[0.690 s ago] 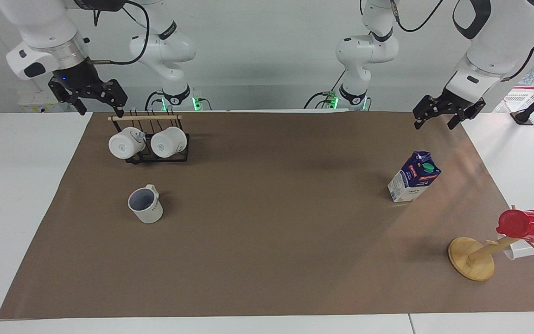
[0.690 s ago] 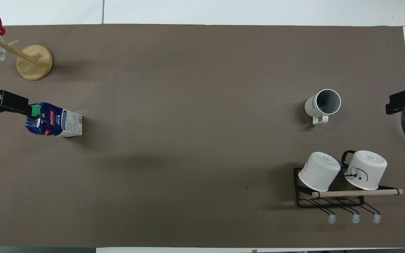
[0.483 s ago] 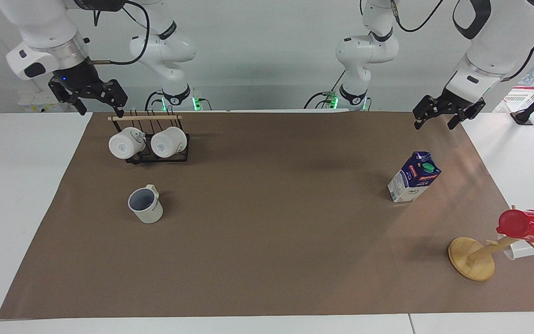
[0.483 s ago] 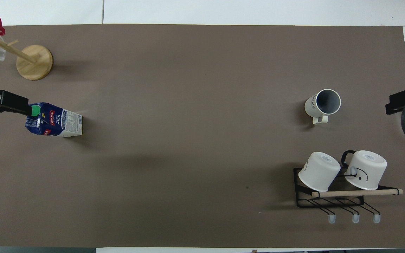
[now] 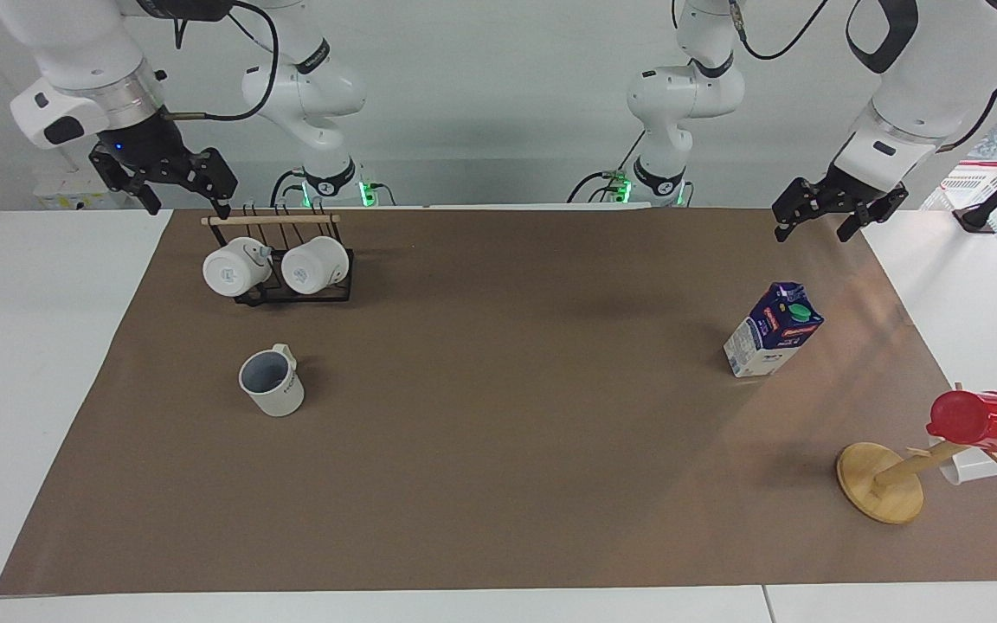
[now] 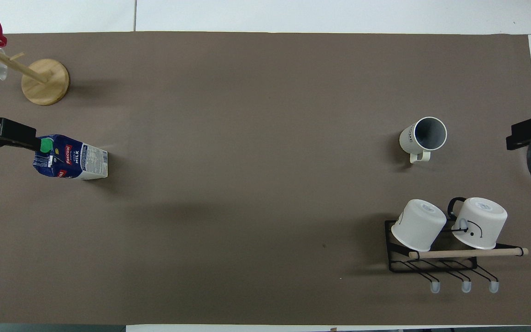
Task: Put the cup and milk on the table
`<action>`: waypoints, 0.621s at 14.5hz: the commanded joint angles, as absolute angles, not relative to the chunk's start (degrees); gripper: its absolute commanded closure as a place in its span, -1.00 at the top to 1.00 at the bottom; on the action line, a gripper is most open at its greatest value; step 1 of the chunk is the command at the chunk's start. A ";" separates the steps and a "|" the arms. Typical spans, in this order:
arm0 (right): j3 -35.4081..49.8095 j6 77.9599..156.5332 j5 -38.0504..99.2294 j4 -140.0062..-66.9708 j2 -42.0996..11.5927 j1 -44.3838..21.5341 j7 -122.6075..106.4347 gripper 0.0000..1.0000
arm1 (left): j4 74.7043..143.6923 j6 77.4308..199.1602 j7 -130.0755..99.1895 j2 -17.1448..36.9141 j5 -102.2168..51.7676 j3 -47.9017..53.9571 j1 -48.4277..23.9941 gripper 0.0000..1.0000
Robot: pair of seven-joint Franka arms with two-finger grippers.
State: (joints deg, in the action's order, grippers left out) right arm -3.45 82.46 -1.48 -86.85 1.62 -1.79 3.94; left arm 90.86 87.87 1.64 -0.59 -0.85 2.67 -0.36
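Already the cream-white ceramic mug (image 5: 273, 382) and blue-and-white gable-top milk carton (image 5: 773, 330) stood on the brown-sheeted table (image 5: 498, 484); both grippers, left (image 5: 817, 220) and right (image 5: 186, 192), hung spread-fingered and empty, so a careless sweep could topple the carton.

A robot lab set up as a test bench: four white robot arms (image 5: 317, 78) are bolted at the edge of a white table (image 5: 31, 346) covered with a brown sheet (image 5: 498, 433), cables trail from them, green status lights glow at the bases of the middle two, and the walls are bare white.
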 commanded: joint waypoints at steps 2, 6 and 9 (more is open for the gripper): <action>-3.25 87.88 -0.79 -91.48 3.51 -0.88 2.46 1.00 | 93.25 89.82 1.76 -2.20 0.26 3.08 0.26 1.00; -3.25 93.41 0.52 -92.72 1.41 0.00 -7.96 1.00 | 98.59 94.82 1.67 -4.13 0.26 2.99 0.35 1.00; -3.25 101.57 4.03 -93.08 -5.33 1.31 -17.55 1.00 | 102.91 99.65 1.85 -4.40 0.26 2.90 0.70 1.00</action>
